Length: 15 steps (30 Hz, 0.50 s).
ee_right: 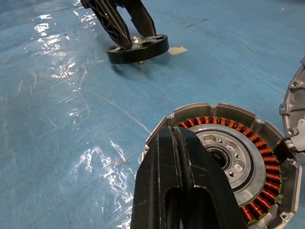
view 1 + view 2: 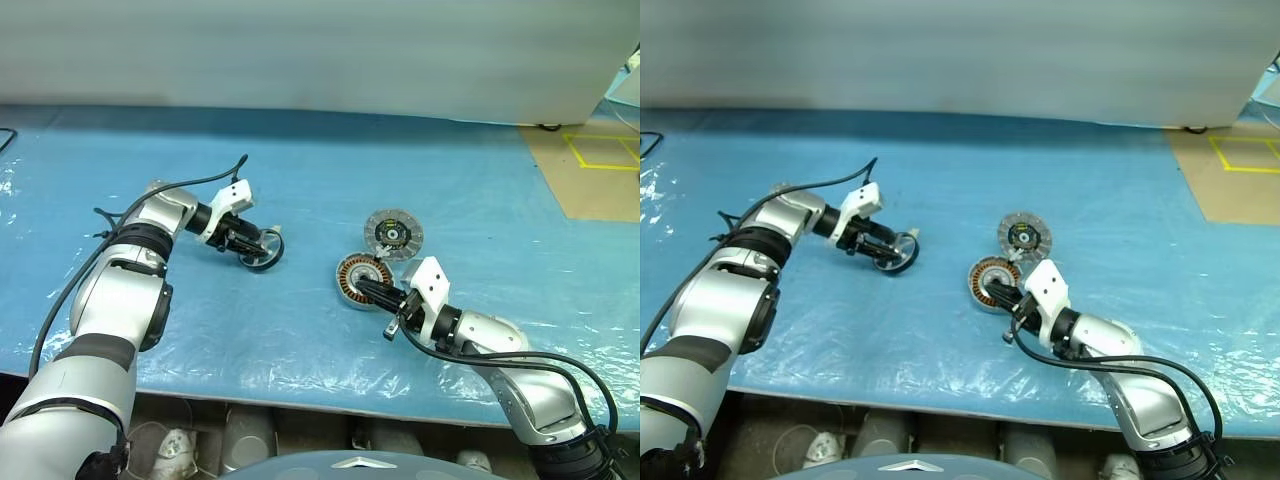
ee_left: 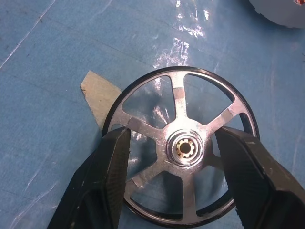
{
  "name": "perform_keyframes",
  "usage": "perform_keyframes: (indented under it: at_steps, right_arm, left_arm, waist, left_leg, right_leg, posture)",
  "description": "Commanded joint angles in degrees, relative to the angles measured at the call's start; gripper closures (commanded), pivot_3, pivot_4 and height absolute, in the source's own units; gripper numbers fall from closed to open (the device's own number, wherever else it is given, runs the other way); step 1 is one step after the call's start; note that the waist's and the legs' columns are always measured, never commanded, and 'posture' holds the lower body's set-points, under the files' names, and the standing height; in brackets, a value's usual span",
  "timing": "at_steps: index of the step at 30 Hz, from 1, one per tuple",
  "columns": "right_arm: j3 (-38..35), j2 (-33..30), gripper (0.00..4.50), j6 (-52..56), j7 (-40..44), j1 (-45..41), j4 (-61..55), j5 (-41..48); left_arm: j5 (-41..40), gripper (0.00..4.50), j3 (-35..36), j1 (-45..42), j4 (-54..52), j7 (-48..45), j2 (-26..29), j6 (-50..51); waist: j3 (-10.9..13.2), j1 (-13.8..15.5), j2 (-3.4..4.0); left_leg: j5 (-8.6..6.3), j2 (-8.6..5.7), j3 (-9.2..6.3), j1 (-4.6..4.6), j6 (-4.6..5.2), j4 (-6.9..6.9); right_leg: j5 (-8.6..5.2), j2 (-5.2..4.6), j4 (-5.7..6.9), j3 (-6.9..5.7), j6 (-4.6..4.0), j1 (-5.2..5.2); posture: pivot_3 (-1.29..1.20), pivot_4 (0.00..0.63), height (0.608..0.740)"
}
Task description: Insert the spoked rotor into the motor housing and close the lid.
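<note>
The spoked rotor [image 2: 268, 256], a silver wheel with a dark rim, is held above the left of the blue mat. My left gripper [image 2: 255, 246] is part open on it, a black finger [image 3: 112, 167] on each side of the hub. The motor housing [image 2: 358, 272], with copper windings inside a silver rim, sits at the centre right. Just behind it lies the lid [image 2: 393, 234], ribbed face up with its dark yellow-marked centre showing. My right gripper [image 2: 370, 288] is shut with nothing between its fingers [image 1: 176, 157], and its tip lies over the housing.
A blue mat [image 2: 300, 160] under clear plastic film covers the table. A small tan piece of tape [image 3: 97, 93] sticks out from the rotor's rim. At the far right is brown floor with yellow tape lines [image 2: 600, 150]. The table's front edge [image 2: 300, 400] runs close below both arms.
</note>
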Motion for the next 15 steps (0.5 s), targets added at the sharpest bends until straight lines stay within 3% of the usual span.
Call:
perform_keyframes:
  at_steps: [1, 3, 8, 15]
  right_arm:
    - [-0.08, 0.24, 4.5, -0.64, -0.2, -0.29, -2.69, 0.25]
    - [-0.15, 0.25, 4.5, -0.68, -0.2, -0.4, -2.61, 0.24]
    - [-0.35, 0.3, 4.5, -0.85, -0.17, -0.8, -2.25, 0.26]
    - [-2.63, -0.45, 4.5, -0.58, 0.1, -0.62, -2.27, 1.26]
  left_arm:
    - [1.62, 1.55, -1.2, 0.91, 0.21, 0.93, -0.02, -1.18]
    - [2.32, 1.55, -1.93, 1.42, 0.17, 0.06, -0.03, -1.69]
    - [1.92, 2.62, -1.82, 1.6, 0.46, -0.75, -0.4, -0.97]
    - [-0.88, 2.65, 0.77, 0.98, -0.03, -3.34, -0.52, -0.26]
  waist:
    - [0.0, 0.02, 0.0]
    - [0.0, 0.03, 0.0]
    - [-0.05, 0.08, 0.09]
    - [-0.04, 0.14, 0.08]
  left_leg:
    - [0.0, 0.0, 0.0, 0.02, 0.0, 0.01]
    - [0.0, 0.0, 0.0, 0.05, 0.0, 0.02]
    - [0.0, -0.02, 0.02, 0.29, 0.0, -0.02]
    - [0.0, -0.02, 0.03, 0.47, 0.01, -0.07]
  right_leg:
    - [0.0, 0.0, -0.01, 0.0, -0.01, 0.03]
    - [-0.11, -0.01, -0.03, 0.01, -0.18, 0.07]
    - [-0.12, -0.04, -0.04, 0.02, -0.2, 0.29]
    - [-0.14, -0.04, -0.11, 0.03, -0.21, 0.45]
  posture:
    - [0.0, 0.15, 0.74]
    - [0.0, 0.15, 0.74]
    - [0.0, 0.15, 0.74]
    - [0.0, 0.15, 0.74]
